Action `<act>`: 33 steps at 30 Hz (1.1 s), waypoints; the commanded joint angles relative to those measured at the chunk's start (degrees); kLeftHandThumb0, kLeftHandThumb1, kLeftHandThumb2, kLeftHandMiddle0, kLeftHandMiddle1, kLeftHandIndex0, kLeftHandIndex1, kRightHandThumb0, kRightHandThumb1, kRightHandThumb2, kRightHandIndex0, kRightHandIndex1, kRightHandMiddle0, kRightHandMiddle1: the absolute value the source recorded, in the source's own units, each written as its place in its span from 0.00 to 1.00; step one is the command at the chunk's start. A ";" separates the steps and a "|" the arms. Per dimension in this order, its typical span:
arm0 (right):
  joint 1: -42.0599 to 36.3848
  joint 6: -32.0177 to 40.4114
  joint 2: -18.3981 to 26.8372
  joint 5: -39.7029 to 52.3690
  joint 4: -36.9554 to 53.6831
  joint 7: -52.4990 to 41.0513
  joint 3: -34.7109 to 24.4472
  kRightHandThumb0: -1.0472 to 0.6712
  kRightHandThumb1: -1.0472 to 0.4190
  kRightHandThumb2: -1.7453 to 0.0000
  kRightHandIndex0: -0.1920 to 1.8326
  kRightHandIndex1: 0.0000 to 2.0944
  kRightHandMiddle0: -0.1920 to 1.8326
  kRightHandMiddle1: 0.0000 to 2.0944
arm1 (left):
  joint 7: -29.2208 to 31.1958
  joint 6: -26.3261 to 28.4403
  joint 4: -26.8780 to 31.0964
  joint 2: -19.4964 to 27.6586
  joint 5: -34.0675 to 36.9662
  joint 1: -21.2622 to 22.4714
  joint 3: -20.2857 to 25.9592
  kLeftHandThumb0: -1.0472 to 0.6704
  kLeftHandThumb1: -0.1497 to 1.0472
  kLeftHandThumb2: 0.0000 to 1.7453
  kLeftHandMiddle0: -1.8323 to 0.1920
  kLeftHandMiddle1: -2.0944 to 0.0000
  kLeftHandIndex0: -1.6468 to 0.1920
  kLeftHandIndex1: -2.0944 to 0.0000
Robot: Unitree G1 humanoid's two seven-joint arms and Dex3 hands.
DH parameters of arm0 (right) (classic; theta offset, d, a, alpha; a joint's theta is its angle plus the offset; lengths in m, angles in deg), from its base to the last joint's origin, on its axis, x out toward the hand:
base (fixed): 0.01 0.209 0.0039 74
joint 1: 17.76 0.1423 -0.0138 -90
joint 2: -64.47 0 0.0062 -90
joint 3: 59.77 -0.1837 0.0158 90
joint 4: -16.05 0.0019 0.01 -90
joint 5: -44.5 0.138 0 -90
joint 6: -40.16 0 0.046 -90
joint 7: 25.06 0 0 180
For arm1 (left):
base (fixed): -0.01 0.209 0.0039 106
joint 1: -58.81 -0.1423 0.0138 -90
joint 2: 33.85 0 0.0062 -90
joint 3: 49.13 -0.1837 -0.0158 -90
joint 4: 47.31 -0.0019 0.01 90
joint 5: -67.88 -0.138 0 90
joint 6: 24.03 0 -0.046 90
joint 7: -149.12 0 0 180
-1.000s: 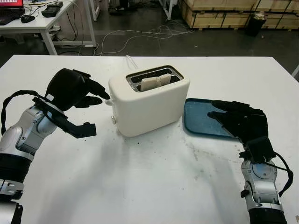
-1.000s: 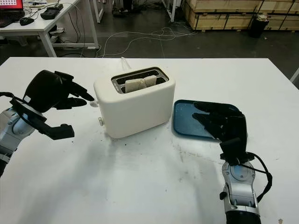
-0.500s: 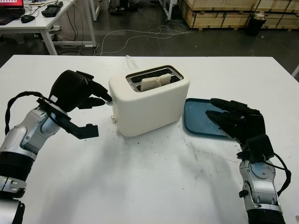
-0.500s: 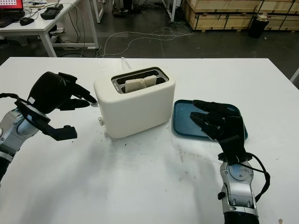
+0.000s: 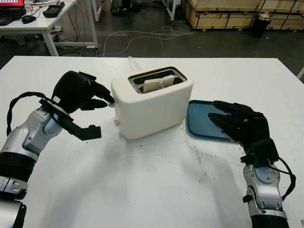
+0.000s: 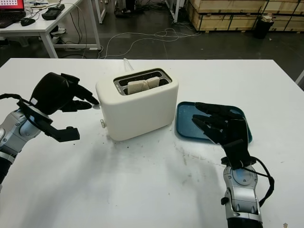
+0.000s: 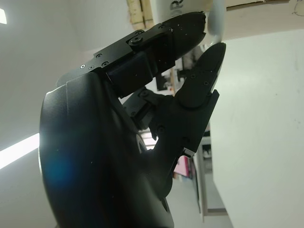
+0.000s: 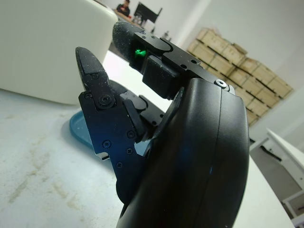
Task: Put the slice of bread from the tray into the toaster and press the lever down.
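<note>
A white toaster (image 5: 152, 107) stands mid-table with a slice of bread (image 5: 158, 83) sitting in its slot, the top edge showing. Its small white lever (image 5: 112, 104) sticks out of the left end, high up. My left hand (image 5: 101, 98) is at that end, holding nothing, its fingertips (image 7: 202, 23) touching the lever from above. An empty blue tray (image 5: 202, 122) lies just right of the toaster. Over the tray's near right part hovers my right hand (image 5: 224, 116), open, palm down.
The toaster's white cord (image 5: 132, 62) runs off behind it. The white table (image 5: 152, 190) stretches bare in front. Beyond the far edge are floor cables, a desk (image 5: 33, 23) at the back left and wooden crates (image 5: 228, 14) at the back right.
My left hand has edged right until its fingertips meet the lever. The right hand has shifted only slightly over the tray. Toaster and bread are unmoved.
</note>
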 commanded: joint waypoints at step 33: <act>-1.91 -0.84 0.90 -0.43 1.81 -0.52 -1.71 0.40 0.16 1.00 0.66 0.00 0.62 0.00 | 3.81 6.45 -19.50 -15.79 -3.13 -1.88 -19.12 0.53 0.77 0.00 0.50 0.22 0.20 1.00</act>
